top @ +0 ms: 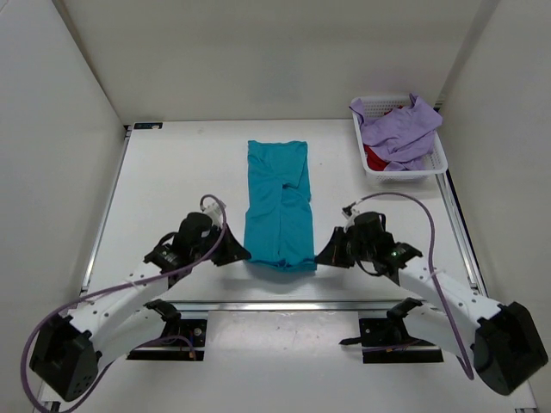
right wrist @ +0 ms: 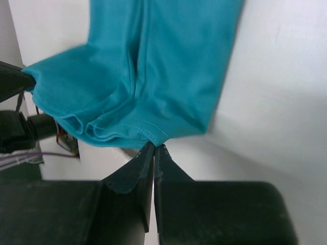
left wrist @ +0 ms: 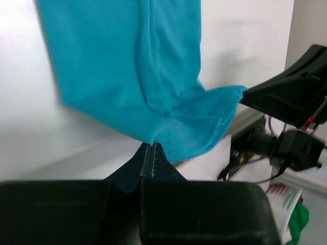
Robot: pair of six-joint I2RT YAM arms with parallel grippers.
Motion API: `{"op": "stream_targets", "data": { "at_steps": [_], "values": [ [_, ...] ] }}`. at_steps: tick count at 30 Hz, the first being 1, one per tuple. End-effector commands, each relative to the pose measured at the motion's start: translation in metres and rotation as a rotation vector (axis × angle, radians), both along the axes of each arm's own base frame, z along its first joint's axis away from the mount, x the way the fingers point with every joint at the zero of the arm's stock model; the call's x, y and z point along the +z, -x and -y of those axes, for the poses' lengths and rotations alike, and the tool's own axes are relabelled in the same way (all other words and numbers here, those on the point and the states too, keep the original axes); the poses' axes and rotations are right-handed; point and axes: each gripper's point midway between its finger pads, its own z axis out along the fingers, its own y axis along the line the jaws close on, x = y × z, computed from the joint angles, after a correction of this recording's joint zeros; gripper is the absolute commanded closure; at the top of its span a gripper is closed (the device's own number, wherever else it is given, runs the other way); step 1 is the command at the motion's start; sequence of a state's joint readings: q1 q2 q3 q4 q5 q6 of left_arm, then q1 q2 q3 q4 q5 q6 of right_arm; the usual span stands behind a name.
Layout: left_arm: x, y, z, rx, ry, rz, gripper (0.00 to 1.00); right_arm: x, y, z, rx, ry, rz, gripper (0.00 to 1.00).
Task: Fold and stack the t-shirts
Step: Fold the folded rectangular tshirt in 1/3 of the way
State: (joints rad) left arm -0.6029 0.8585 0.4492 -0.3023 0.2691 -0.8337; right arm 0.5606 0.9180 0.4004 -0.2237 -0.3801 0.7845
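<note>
The teal t-shirt (top: 278,205) lies as a long narrow strip down the middle of the table, sides folded in. My left gripper (top: 244,255) is shut on its near left corner, where the hem (left wrist: 176,137) lifts from the table. My right gripper (top: 320,258) is shut on the near right corner, pinching the bunched hem (right wrist: 127,130). The lavender t-shirt (top: 398,129) is heaped in the white basket (top: 440,161) at the back right. A bit of the deep red t-shirt (top: 375,158) shows under it.
The basket stands against the right wall at the table's far right. Both arm bases and their purple cables (top: 433,225) sit along the near edge. White walls close in the table on three sides.
</note>
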Motion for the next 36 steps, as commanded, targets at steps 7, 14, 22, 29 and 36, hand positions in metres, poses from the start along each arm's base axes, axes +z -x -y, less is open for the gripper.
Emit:
{"op": "stream_targets", "data": {
  "at_steps": [7,14,22,29,36],
  "values": [
    [0.045,-0.127,-0.009,0.126,-0.040,0.143,1.00,0.053,-0.133,0.001,0.001,0.051,0.187,1.00],
    [0.006,-0.204,-0.008,0.166,-0.124,0.066,1.00,0.040,-0.219,-0.008,0.009,0.067,0.163,1.00],
    [-0.016,-0.281,-0.007,0.251,-0.094,0.068,0.97,0.011,-0.279,-0.007,-0.024,0.014,0.130,1.00],
    [-0.021,-0.307,-0.008,0.248,-0.014,0.055,0.61,0.015,-0.295,-0.002,-0.039,0.005,0.139,0.81],
    [0.043,-0.277,-0.018,0.301,0.051,0.217,0.58,0.051,-0.278,0.000,-0.051,0.133,0.242,0.63]
  ]
}}
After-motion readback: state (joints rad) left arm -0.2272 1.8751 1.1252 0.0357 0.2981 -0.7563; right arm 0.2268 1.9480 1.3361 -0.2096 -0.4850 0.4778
